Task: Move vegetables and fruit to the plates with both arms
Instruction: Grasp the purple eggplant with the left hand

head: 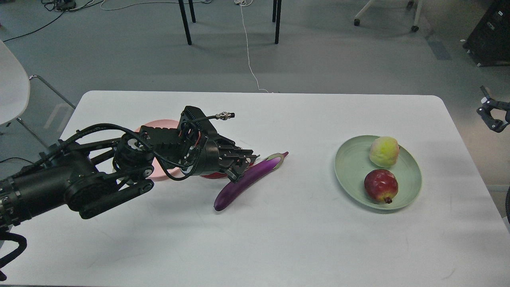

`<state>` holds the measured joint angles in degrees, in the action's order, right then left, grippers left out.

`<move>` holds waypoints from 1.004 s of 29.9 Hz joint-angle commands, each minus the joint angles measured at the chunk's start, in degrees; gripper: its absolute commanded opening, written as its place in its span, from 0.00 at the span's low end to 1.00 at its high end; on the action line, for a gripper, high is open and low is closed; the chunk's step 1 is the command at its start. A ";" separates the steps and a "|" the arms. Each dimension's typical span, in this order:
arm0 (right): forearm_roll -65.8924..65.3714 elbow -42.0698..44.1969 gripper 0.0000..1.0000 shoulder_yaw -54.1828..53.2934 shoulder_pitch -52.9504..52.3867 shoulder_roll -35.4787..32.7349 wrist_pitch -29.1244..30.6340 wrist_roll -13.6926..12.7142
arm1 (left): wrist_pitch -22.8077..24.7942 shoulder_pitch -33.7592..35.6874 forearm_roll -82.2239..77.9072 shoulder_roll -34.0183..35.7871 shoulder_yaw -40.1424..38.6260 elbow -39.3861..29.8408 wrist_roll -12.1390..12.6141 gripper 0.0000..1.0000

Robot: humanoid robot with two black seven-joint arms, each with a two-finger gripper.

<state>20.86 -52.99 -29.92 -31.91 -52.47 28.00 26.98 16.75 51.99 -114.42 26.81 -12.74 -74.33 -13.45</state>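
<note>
The purple eggplant (pixel 248 178) lies slantwise on the white table (pixel 279 239), uncovered and free. My left gripper (pixel 240 164) hovers just up-left of it, over the red chili pepper (pixel 214 175), which shows only as red slivers under the fingers. I cannot tell whether the fingers grip it. The pink plate (pixel 161 175) is mostly hidden behind my left wrist. The green plate (pixel 350 167) on the right holds the peach (pixel 383 151) and the pomegranate (pixel 381 185). My right gripper (pixel 487 112) hangs open and empty past the table's right edge.
A white chair (pixel 12 87) stands off the table's left corner. Black table legs (pixel 185 22) and a white cable (pixel 249 52) are on the floor behind.
</note>
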 commanded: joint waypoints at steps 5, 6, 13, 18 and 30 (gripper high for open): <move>-0.20 -0.01 0.98 -0.05 0.00 0.09 0.00 0.00 | 0.12 -0.92 -0.28 -2.55 0.96 0.41 5.71 0.66; -0.20 -0.01 0.98 -0.05 0.00 0.00 0.00 0.00 | 0.12 -1.18 -0.28 -2.81 1.22 1.11 6.33 0.66; -0.29 0.08 0.98 -0.05 0.09 0.18 0.00 0.00 | 0.03 -2.50 -0.63 -5.80 4.21 3.14 6.68 0.66; -0.29 0.08 0.98 -0.05 0.00 0.35 0.00 0.00 | 0.03 -3.64 -2.39 -7.47 4.74 6.13 6.51 0.64; -0.38 0.08 0.98 -0.05 -0.44 0.09 0.00 0.00 | -0.23 -4.96 -2.83 -7.82 4.56 7.37 6.51 0.15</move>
<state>20.53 -52.92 -29.97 -32.28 -52.28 28.00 26.98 16.69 46.98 -117.11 19.14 -8.05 -66.48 -6.85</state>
